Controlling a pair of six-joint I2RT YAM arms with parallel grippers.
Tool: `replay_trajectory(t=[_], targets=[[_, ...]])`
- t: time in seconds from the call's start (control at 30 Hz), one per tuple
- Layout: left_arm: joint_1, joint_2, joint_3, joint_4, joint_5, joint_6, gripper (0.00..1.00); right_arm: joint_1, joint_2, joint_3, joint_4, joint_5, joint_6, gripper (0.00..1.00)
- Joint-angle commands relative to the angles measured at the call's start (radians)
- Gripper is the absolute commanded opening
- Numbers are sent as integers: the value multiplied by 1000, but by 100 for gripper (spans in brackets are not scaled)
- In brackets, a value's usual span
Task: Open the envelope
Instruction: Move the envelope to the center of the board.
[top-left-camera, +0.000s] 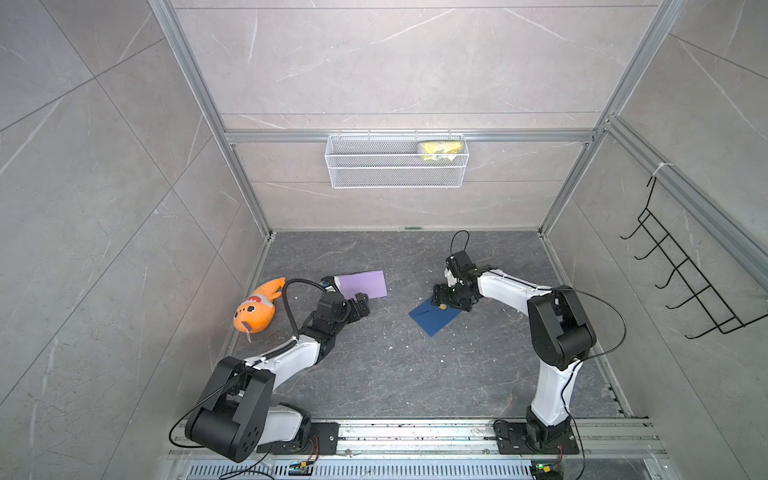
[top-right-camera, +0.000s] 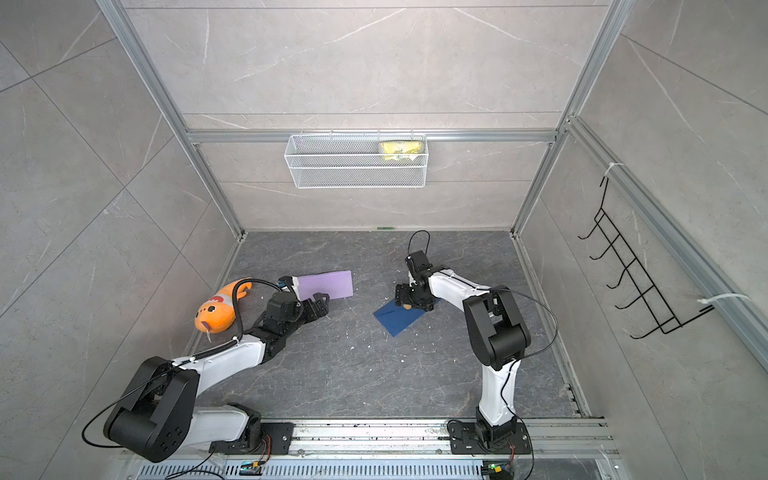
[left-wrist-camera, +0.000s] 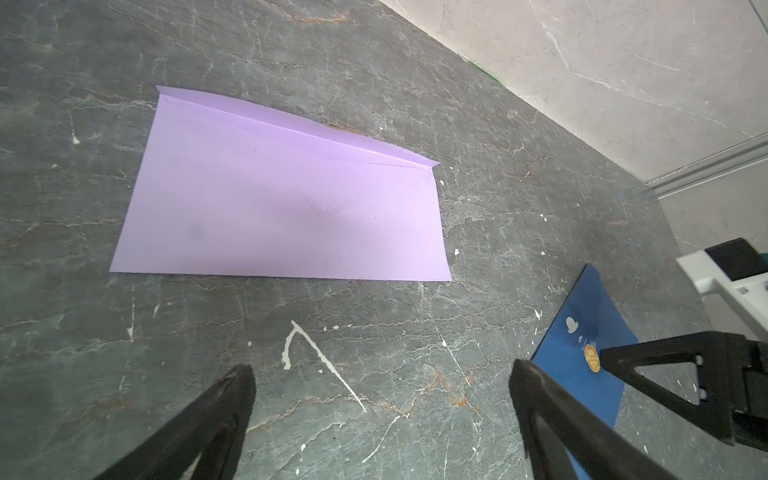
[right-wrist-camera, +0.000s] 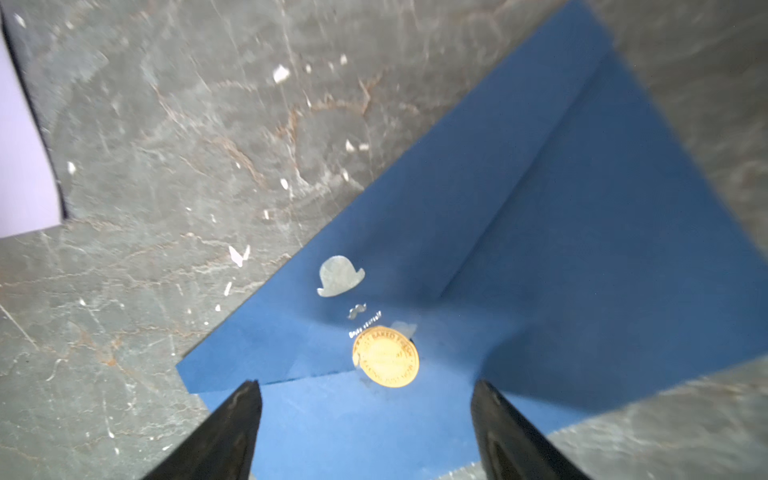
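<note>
Right gripper (right-wrist-camera: 365, 388): I am holding the jaws apart, with nothing between them, over the far end of the blue envelope (top-left-camera: 432, 318). The fingers are standing on either side of the gold sticker (right-wrist-camera: 385, 357). I cannot tell whether a fingertip is touching the paper.

The blue envelope is lying flat on the table (top-left-camera: 395, 365), right of centre and turned at an angle. The sticker is sitting at the tip of its flap. I cannot tell whether the flap is lifting.

Left gripper (left-wrist-camera: 380, 369): I am holding the jaws wide apart, gripping nothing, at the near edge of the purple envelope (left-wrist-camera: 282, 208), which is lying left of centre.

An orange plush fish (top-left-camera: 255, 309) is lying at the left edge. A yellow packet (top-left-camera: 440, 149) is resting in the wire basket (top-left-camera: 374, 166) on the far wall.
</note>
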Motion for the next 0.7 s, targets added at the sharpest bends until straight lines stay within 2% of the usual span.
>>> replay_trajectory(t=[0.0, 0.13, 0.23, 0.33, 0.43, 0.67], targets=[[-2, -19, 12, 42, -4, 7, 99, 12, -14, -78, 26, -35, 8, 82], [-3, -6, 17, 41, -4, 8, 99, 55, -60, -168, 88, -80, 79, 82], [-2, 5, 22, 36, -5, 10, 99, 144, -81, -215, 140, -90, 165, 82], [-2, 6, 23, 36, -6, 11, 99, 250, -68, -198, 160, -104, 223, 82], [-2, 5, 20, 38, -9, 14, 99, 294, -62, -152, 155, -131, 250, 81], [-3, 35, 31, 45, 21, 9, 97, 262, -165, -36, -55, 72, 146, 81]])
